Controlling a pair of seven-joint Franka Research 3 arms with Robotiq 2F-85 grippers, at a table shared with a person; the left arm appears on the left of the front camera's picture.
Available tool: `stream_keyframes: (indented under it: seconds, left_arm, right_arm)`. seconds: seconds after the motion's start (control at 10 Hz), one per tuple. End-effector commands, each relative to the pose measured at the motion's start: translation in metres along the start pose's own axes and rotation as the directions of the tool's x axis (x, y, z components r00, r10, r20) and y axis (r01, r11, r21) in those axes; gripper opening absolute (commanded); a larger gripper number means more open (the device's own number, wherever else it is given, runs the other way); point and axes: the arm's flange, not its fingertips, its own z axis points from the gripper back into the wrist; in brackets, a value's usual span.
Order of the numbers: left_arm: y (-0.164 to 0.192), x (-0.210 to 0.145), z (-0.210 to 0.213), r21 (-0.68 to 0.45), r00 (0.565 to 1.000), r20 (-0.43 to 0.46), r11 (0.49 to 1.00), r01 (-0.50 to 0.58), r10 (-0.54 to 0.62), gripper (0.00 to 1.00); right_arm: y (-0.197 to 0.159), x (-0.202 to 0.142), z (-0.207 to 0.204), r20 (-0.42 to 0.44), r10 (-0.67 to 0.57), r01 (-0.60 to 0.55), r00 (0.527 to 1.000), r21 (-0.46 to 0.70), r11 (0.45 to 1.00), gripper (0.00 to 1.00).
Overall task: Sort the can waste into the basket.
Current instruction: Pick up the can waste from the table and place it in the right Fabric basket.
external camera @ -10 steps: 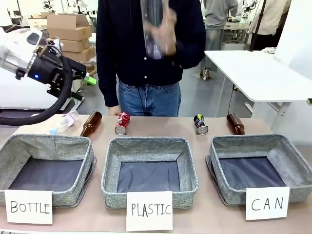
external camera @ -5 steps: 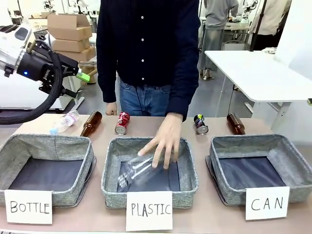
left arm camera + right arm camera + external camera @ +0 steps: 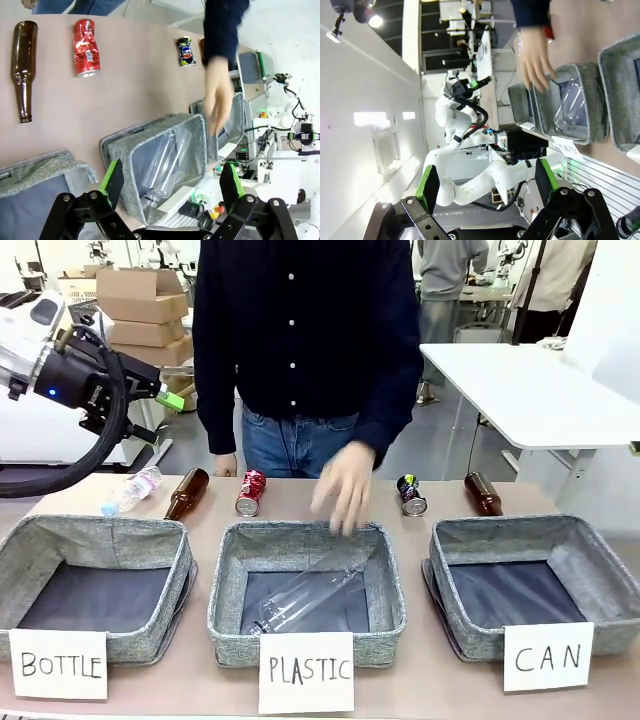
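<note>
The shiny red crushed can [image 3: 249, 492] lies at the table's far edge behind the middle basket, and it appears in the left wrist view [image 3: 86, 47] too. To the right lies the dark can [image 3: 411, 495] with multicoloured print [image 3: 186, 51]. The CAN basket [image 3: 470, 632] stands at the front right, nothing in it, its card [image 3: 548, 656] in front. My left gripper [image 3: 165, 412] hangs open high at the left, well away from both cans; its green-padded jaws [image 3: 172, 182] hold nothing. My right gripper [image 3: 486, 182] is open and holds nothing.
A person's hand [image 3: 345, 485] hovers over the PLASTIC basket [image 3: 306, 650], where a clear bottle [image 3: 310, 590] lies. The BOTTLE basket [image 3: 90, 640] is at the front left. Brown bottles [image 3: 186, 494] [image 3: 483, 494] and a small clear bottle [image 3: 132, 490] lie along the far edge.
The person brought a clear bottle down into the PLASTIC basket, let it go and lifted the hand. My left arm shifted slightly left. The cans have not moved.
</note>
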Motion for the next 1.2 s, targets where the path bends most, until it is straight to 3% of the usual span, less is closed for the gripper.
stream_keyframes:
  seconds: [0.0,0.5,0.6,0.8,1.1]
  left_arm:
    - [0.001,-0.003,0.002,0.001,1.000,-0.005,1.000,0.017,-0.017,1.00]
    - [0.000,0.000,0.000,0.000,1.000,0.000,1.000,0.000,0.000,1.00]
    - [0.005,0.038,-0.019,0.078,0.994,-0.072,0.994,-0.074,0.080,1.00]
    - [0.019,0.093,-0.081,0.177,0.980,-0.129,0.976,-0.127,0.151,1.00]
    - [0.045,0.123,-0.168,0.330,0.969,-0.132,0.931,-0.157,0.210,1.00]
  right_arm:
    - [0.003,0.003,0.001,-0.001,0.027,-0.027,1.000,0.015,1.000,1.00]
    - [0.003,0.003,0.001,-0.001,0.027,-0.027,1.000,0.015,1.000,1.00]
    - [0.003,0.003,0.001,-0.001,0.027,-0.027,1.000,0.015,1.000,1.00]
    - [0.003,0.003,0.001,-0.001,0.027,-0.027,1.000,0.015,1.000,1.00]
    - [0.003,0.003,0.001,-0.001,0.027,-0.027,1.000,0.015,1.000,1.00]
